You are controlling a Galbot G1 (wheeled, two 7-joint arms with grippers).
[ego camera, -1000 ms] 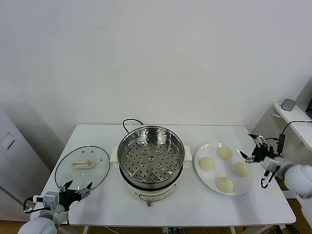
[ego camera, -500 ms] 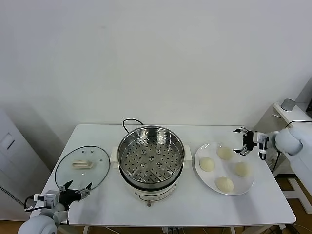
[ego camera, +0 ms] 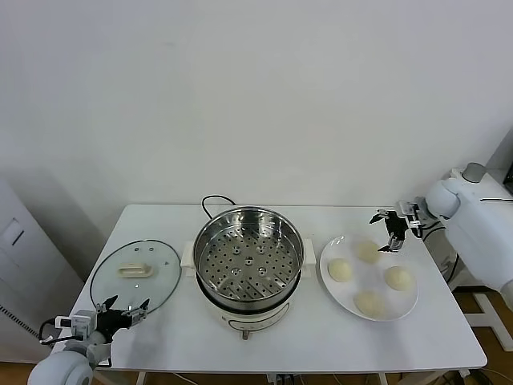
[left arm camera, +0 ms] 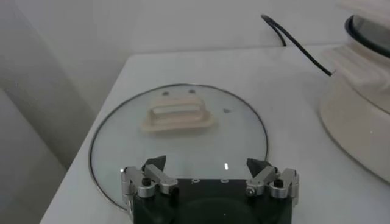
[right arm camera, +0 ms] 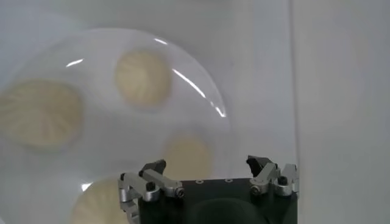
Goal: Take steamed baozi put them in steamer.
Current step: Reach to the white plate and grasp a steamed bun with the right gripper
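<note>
Four steamed baozi [ego camera: 368, 277] lie on a flat white plate [ego camera: 333, 286] on the tabletop [ego camera: 433, 337], spaced apart in a loose diamond; each is a smooth, cream-white dome with faint pleats on top. To their left stands the steamer [ego camera: 248, 261], a round, shiny steel pot on a white base with side handles. Its perforated tray is bare, and a black cord runs from behind it.

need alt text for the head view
Right gripper, jaws open, hovers over the far edge of a plate holding four baozi. An empty steamer sits mid-table, its glass lid to the left, near the left gripper.
</note>
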